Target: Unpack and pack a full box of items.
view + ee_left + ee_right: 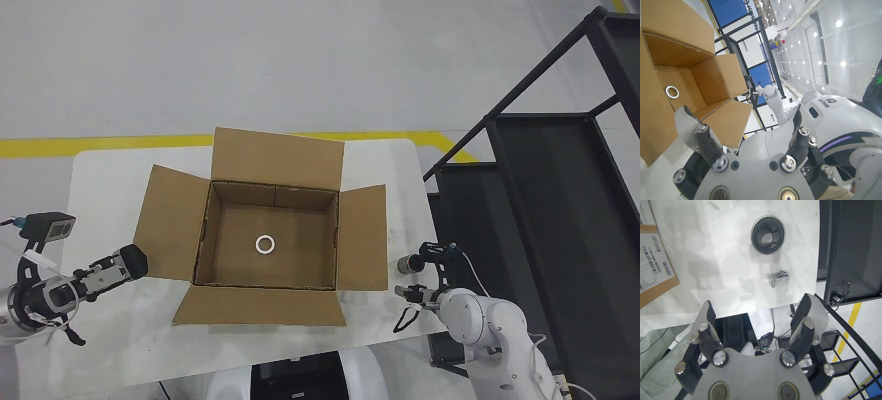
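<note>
- Cardboard box (275, 195), flaps open, at table (105, 180) centre; metal ring (266, 243) flat on its floor.
- Left claw (140, 262) at box's 9 o'clock, right claw (758, 303) at 3: both spread wide, empty.
- Small metal bracket or dark sleeve on the table judged next: to be pinched by the right claw.

top: overhead, down on box (277, 157) | left wrist: low, sideways, shares box | right wrist: seemingly close over table (725, 262)

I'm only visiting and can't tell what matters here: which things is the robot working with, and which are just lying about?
For the job:
open cardboard box
metal ring inside it
dark sleeve and small metal bracket, on the table beside the box, probably unpacked

Just lying about:
black rack
spray can
cables on the floor
</note>
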